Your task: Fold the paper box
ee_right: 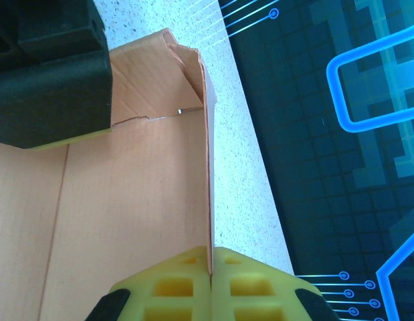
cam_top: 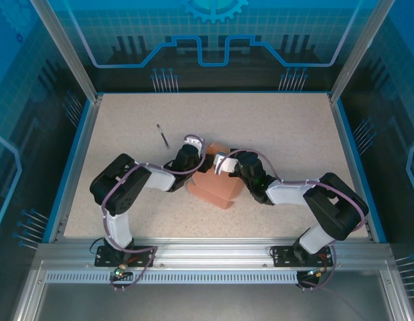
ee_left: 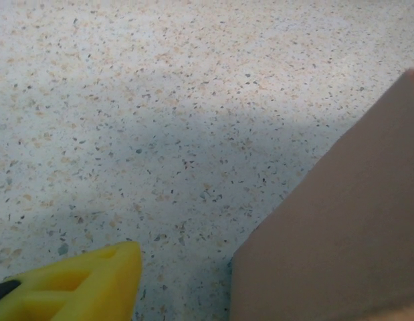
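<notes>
Sitting near the middle of the table (cam_top: 293, 127), the salmon-orange paper box (cam_top: 217, 188) lies partly folded between the two pincers, the left pincer (cam_top: 196, 152) at its far left corner and the right pincer (cam_top: 219, 164) at its far edge. Seen from the right wrist, the right pincer's yellow fingers (ee_right: 166, 287) are pressed together on an upright wall of the box. From the left wrist, one yellow fingertip (ee_left: 86, 287) shows just left of a box panel with bare table between them; how far that pincer gapes I cannot tell.
</notes>
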Controlling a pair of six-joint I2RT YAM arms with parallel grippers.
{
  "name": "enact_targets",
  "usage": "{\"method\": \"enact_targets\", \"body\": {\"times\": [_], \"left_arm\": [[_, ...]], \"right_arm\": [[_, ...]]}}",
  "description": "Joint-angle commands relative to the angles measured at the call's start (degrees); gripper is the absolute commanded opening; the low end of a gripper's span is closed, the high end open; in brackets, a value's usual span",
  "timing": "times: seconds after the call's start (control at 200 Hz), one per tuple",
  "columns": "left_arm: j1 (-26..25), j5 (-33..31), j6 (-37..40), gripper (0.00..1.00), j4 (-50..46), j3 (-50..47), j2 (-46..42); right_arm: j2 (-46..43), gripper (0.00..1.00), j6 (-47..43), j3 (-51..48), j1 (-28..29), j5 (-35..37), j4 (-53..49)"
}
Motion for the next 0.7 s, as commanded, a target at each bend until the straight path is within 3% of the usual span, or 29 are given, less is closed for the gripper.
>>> {"method": "enact_targets", "body": {"times": [0.0, 0.18, 0.695], "left_arm": [[0.6, 1.7, 2.6, 0.59, 4.3, -0.6, -3.0], [0.6, 2.2, 2.5, 0.58, 5.1, -0.1, -3.0], [0.7, 0.8, 2.7, 0.30, 3.1, 0.9, -1.9]], "right_arm": [[-0.9, 0.00, 1.1, 0.6, -0.3, -0.7, -1.2], [-1.1, 0.00, 1.1, 0.5, -0.3, -0.7, -1.2], [-1.6, 0.01, 1.4, 0.4, -0.3, -1.2, -1.4]]}}
